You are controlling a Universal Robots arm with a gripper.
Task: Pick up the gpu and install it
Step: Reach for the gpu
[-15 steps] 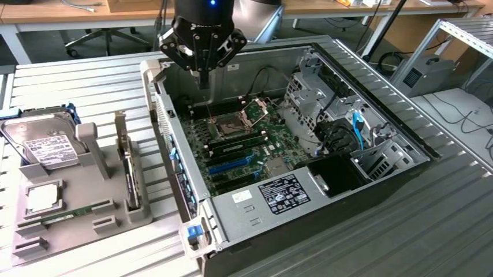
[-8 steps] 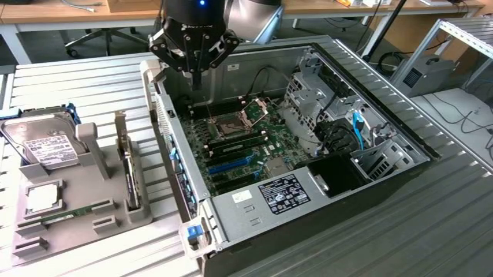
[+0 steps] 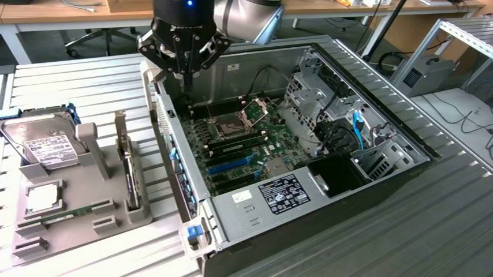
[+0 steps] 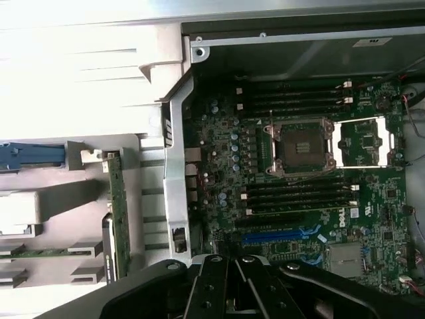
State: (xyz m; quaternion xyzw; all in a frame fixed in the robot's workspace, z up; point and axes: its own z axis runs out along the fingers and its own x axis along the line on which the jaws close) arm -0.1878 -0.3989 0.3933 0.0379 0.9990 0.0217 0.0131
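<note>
Pincer [image 3: 187,85] above computer case [image 3: 239,69], gpu [image 3: 128,167] well apart

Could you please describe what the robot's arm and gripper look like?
The arm is a rounded silver-grey joint leading into a black section with a small blue light. The gripper is black, built of angular linked bars with round pivot bolts.
</note>
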